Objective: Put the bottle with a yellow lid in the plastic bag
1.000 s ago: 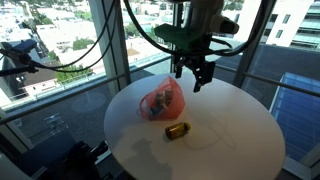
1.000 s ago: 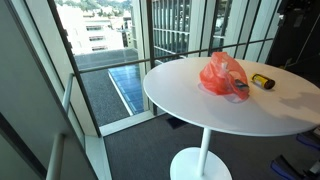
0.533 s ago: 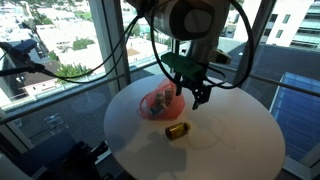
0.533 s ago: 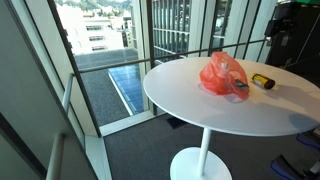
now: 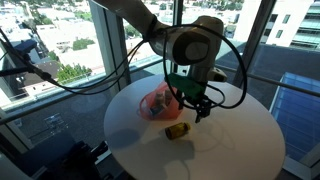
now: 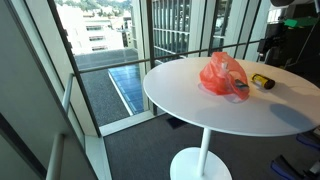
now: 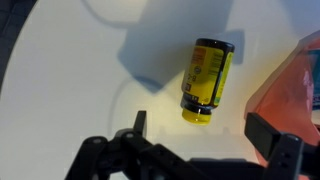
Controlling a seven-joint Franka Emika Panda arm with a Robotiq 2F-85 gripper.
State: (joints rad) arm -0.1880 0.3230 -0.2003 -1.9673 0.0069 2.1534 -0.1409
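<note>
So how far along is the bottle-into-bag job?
Nothing done yet: the yellow-lidded dark bottle lies on its side on the round white table, beside the red plastic bag, not in it. In hand: the open gripper hovers above the bottle. Left: grasp, lift, bagging.

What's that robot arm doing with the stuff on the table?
The robot arm is going after a small bottle with a yellow lid, which lies on its side on the round white table. Its gripper hangs open just above the bottle and holds nothing yet. The orange plastic bag sits right beside the bottle, and the bottle is not in it yet.
</note>
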